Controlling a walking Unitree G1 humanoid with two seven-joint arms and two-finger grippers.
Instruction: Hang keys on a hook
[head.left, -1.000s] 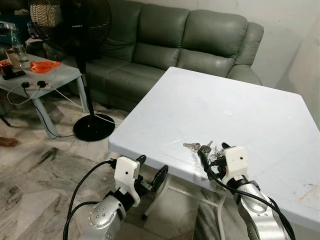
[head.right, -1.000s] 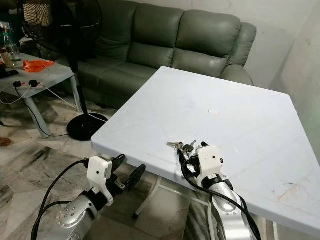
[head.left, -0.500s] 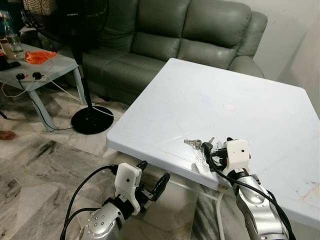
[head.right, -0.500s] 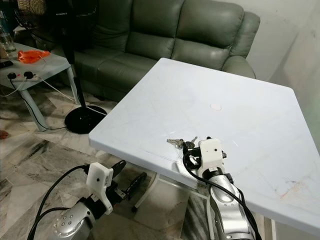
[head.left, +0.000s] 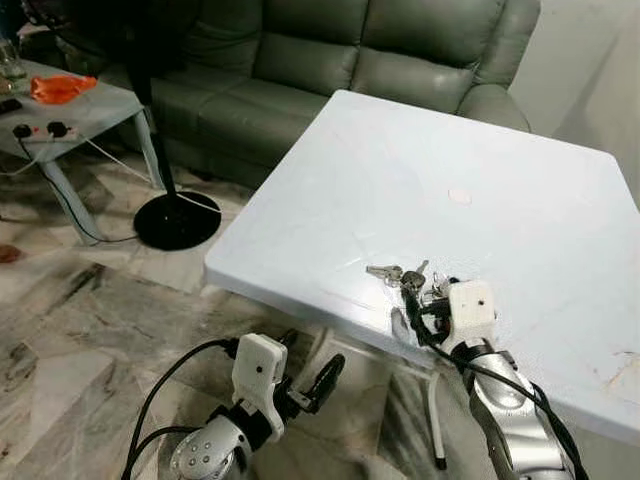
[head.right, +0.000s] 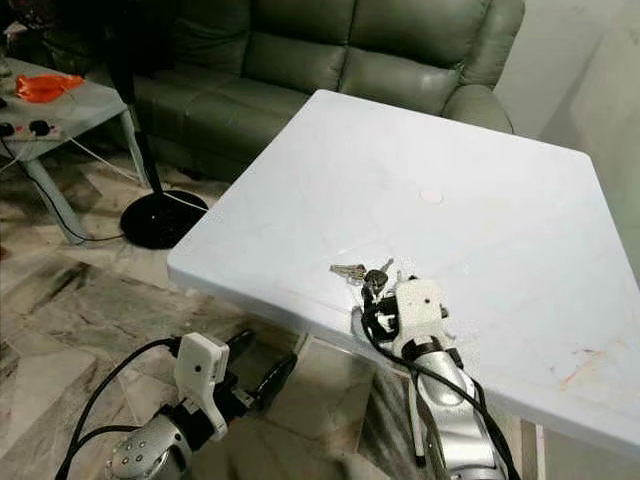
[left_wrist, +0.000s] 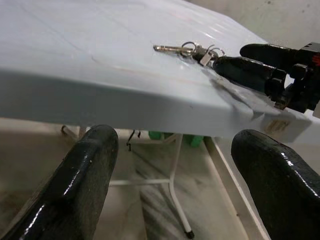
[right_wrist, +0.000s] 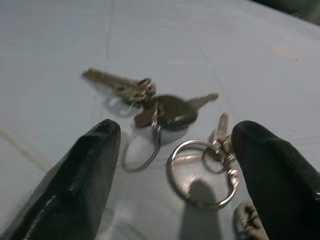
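A bunch of keys (head.left: 404, 277) on metal rings lies on the white table (head.left: 440, 150), close to its front edge. My right gripper (head.left: 425, 300) rests low on the tabletop just in front and to the right of the keys. It is open, one black finger on each side of the bunch. In the right wrist view the keys (right_wrist: 165, 112) and a large ring (right_wrist: 200, 172) lie between the spread fingertips (right_wrist: 102, 140), not gripped. My left gripper (head.left: 312, 358) hangs open below the table edge, over the floor. From the left wrist view the keys (left_wrist: 187, 49) lie on the tabletop above that gripper.
A green sofa (head.left: 330, 60) stands behind the table. At the left are a fan's round black base (head.left: 178, 218) and a small side table (head.left: 70, 110) with an orange item and a power strip. A wall runs along the right. The floor is marble tile.
The whole picture has shifted as the camera moved closer and tilted down. My right gripper stays at the keys, fingers still spread. The left gripper sits lower in the view.
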